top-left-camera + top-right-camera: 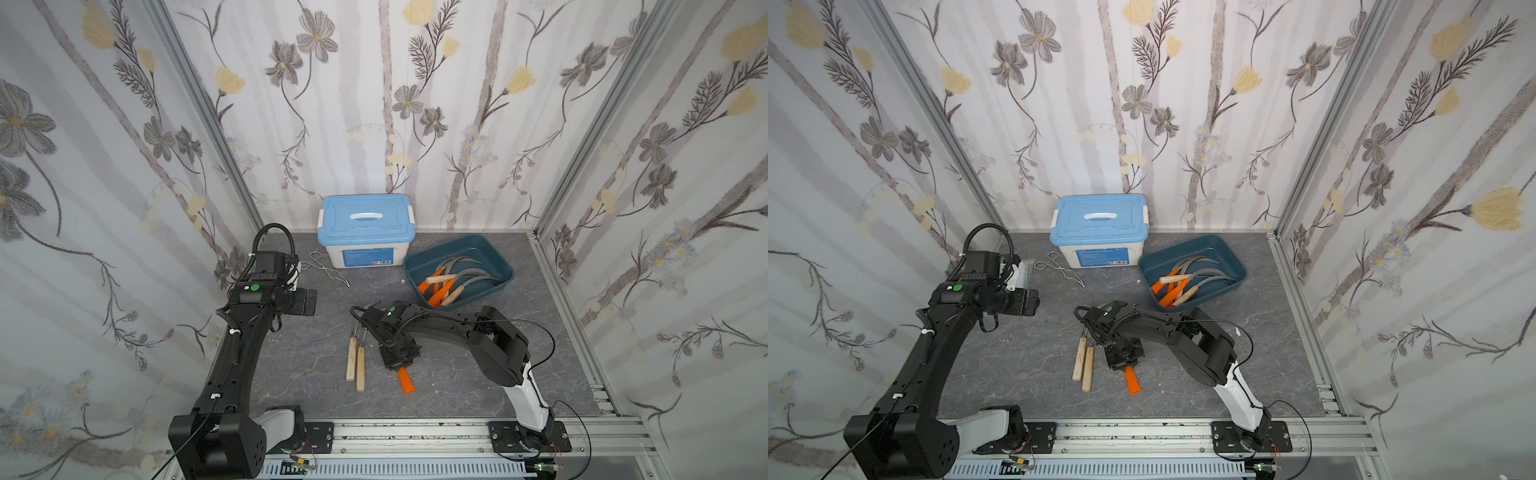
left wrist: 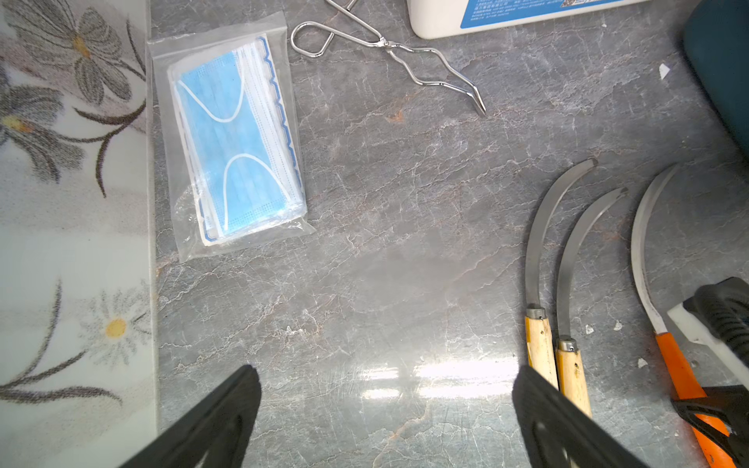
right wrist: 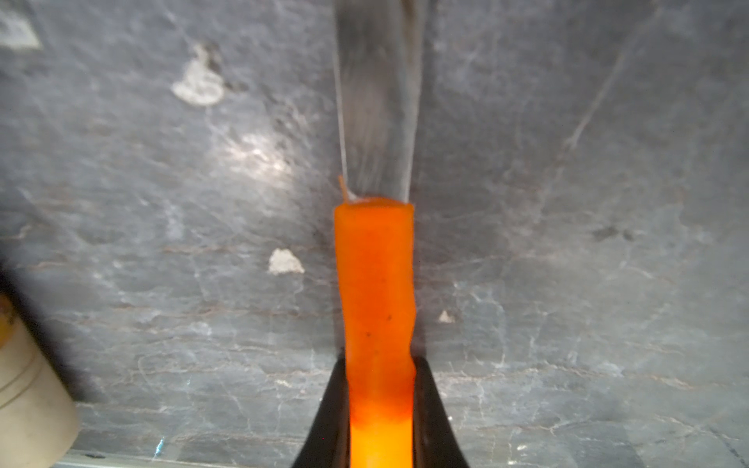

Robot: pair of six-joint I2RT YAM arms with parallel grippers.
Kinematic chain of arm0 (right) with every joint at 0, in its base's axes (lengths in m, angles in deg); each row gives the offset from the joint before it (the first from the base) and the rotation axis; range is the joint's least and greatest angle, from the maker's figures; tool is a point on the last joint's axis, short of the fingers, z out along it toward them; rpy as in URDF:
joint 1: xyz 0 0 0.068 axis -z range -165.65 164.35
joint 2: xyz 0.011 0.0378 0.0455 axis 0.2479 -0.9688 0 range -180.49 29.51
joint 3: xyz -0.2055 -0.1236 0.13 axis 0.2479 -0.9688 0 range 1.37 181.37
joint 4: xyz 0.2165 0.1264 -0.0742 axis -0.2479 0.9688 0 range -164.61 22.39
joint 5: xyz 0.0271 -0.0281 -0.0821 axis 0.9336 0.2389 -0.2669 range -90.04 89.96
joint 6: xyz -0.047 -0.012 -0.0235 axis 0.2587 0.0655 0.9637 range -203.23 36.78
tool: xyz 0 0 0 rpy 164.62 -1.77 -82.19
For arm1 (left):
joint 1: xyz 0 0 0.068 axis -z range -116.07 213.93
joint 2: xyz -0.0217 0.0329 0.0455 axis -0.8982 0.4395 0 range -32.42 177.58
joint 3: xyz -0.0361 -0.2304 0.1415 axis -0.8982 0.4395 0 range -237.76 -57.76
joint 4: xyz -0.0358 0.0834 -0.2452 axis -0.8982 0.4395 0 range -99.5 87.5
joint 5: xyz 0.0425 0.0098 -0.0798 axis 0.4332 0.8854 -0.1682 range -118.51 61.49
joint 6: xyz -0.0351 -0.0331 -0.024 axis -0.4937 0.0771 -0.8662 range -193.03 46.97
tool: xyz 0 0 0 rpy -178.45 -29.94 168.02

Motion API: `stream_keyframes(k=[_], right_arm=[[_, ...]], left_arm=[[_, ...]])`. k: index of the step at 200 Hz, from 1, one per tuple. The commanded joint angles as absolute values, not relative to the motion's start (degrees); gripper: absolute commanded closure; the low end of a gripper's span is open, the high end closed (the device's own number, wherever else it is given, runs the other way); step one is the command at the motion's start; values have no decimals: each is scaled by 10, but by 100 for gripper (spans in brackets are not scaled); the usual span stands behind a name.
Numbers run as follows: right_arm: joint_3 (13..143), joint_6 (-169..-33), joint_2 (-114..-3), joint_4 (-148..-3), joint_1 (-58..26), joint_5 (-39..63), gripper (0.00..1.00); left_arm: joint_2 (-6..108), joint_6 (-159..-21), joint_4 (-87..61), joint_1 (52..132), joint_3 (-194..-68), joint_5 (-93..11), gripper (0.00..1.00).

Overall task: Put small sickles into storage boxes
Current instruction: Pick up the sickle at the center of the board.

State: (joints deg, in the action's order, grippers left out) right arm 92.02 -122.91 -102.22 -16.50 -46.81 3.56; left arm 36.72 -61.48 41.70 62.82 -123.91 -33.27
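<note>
Tongs (image 2: 389, 46), mask pack (image 2: 235, 137) near left tool (image 2: 385, 375)

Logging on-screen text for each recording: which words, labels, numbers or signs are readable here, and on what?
No text is readable.
Blue label on the white box: print lines and a barcode, too small in both top views, blurred in the left wrist view.
Mask pack, small sickles, teal tray: no text visible.

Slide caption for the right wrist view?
Close-up: right gripper shut on the orange handle of a small sickle, grey marbled tabletop beyond.
</note>
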Motion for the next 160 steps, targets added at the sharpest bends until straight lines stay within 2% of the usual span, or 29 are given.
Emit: stream_keyframes(k=[1,29,160], right_arm=[[913,-1234,-1027,-175,-470,22,92],[909,-1237,-1013,-173,-470,19,94],[914,-1252,-942,-163,-459,3,95]], left_arm=[[364,-618,410,628,-1238,-337,0],[364,-618,410,628,-1239,-336,0],[362,-619,408,628,-1235,-336,0]])
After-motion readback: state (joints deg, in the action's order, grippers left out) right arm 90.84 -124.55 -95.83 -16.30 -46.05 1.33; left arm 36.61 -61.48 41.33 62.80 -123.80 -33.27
